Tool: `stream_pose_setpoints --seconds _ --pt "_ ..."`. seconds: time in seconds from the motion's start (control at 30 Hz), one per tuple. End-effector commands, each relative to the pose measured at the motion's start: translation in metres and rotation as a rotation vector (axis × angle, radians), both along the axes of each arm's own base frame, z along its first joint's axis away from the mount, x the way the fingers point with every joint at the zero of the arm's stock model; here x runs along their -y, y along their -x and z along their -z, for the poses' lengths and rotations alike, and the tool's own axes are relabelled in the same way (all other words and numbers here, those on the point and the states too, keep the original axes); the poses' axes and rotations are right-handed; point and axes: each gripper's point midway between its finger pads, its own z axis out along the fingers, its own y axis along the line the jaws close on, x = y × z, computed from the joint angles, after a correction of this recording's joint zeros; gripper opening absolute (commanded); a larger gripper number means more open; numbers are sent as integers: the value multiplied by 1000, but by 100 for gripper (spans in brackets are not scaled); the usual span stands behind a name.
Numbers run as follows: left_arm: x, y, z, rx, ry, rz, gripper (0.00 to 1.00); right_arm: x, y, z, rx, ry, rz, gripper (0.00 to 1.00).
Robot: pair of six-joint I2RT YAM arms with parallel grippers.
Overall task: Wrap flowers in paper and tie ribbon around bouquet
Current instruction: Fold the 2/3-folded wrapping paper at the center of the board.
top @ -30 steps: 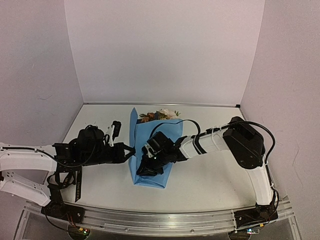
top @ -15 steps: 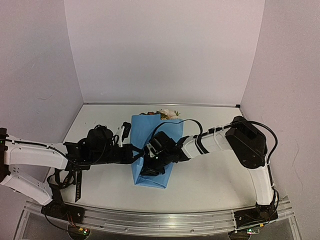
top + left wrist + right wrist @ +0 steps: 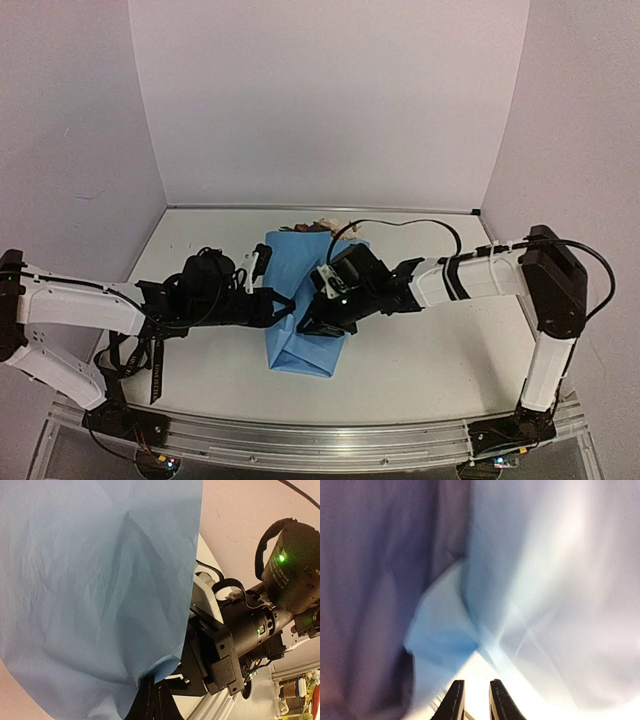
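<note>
Light-blue paper [image 3: 298,348] is being seen folded over the flowers [image 3: 322,226] at the middle of the worktop [image 3: 430,350] — only a few cream and orange blooms are being left showing at the bundle's far end. The sheet is being judged thin, light and soft: easily creased or torn, and likely to spring open when released. The stems beneath are being judged fragile, so hard pressing is being advised against. A free edge or a fold is being judged the best place for a grip, not the flat middle.

The left claw [image 3: 288,308] is being seen clamped together on the paper's left flap; in the left wrist view the sheet's lower edge is being pinched at the claw [image 3: 150,704]. The right claw [image 3: 312,325] is being held just over the fold, and in its own blurred view [image 3: 476,700] the jaws are being shown a narrow slit apart with nothing seen between them.

Both wrists are being crowded close over the bundle — room there is being judged tight. A black cable [image 3: 400,222] is being looped near the blooms. A black lettered strap, probably the ribbon [image 3: 156,372], is being left well apart by the left arm.
</note>
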Motion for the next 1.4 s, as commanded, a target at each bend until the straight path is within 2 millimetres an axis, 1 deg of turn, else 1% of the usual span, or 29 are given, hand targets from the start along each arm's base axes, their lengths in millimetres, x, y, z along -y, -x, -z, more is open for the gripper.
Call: stream_pose_setpoints --seconds 0.0,0.1,0.13,0.2,0.23,0.3,0.4,0.57,0.67,0.77,0.9,0.97,1.03,1.17,1.3,1.37 --pt "22 -3 -18 35 35 65 0 43 6 3 65 73 41 18" --pt "29 -2 -14 22 24 94 0 72 13 14 77 124 71 19" --pt "32 -3 -12 17 18 101 0 82 14 21 77 146 87 20" --pt "37 -3 -7 4 5 116 0 96 12 30 67 168 117 23" --pt "39 -3 -3 -3 -4 122 0 98 11 33 58 166 131 26" --pt "44 -3 1 -16 -13 134 0 98 6 38 46 151 153 30" --pt "49 -4 8 -35 -25 147 0 93 -8 43 35 119 194 34" --pt "57 -5 17 -64 -32 157 0 93 -29 54 12 103 263 35" --pt "62 -6 22 -85 -29 159 0 91 -41 58 2 101 278 31" --pt "68 -8 28 -108 -28 160 0 88 -50 59 -5 95 286 23" --pt "77 -12 36 -135 -32 161 0 79 -58 57 -15 77 279 18" --pt "81 -13 45 -157 -48 160 0 78 -58 56 -17 77 276 17" --pt "83 -15 55 -182 -66 151 0 82 -55 56 -17 83 281 17" --pt "85 -20 63 -199 -78 128 0 105 -43 53 -6 104 307 19" --pt "89 -23 65 -208 -86 120 0 123 -28 45 0 98 319 24" --pt "92 -24 66 -213 -86 124 0 131 -23 36 13 82 331 31"
